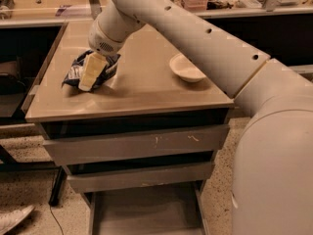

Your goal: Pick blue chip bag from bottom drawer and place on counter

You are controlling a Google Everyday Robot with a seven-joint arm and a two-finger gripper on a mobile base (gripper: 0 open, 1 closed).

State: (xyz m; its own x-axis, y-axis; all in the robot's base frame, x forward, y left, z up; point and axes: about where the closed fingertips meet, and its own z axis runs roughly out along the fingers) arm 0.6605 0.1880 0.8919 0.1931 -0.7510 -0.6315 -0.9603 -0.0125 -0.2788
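The blue chip bag (72,74) lies crumpled on the left part of the counter (146,89), touching its surface. My gripper (88,83) reaches down from the arm at the upper right and is open at the bag, with one cream finger (93,71) lying across the front of it. The other finger is hidden behind the bag. The bottom drawer (146,212) stands pulled out at the foot of the cabinet, and its flat grey floor shows nothing on it.
A white bowl (188,68) sits on the right part of the counter. The two upper drawers (137,143) are closed. A cluttered wooden bench (234,1) runs along the back. My arm's large body (274,170) fills the right side.
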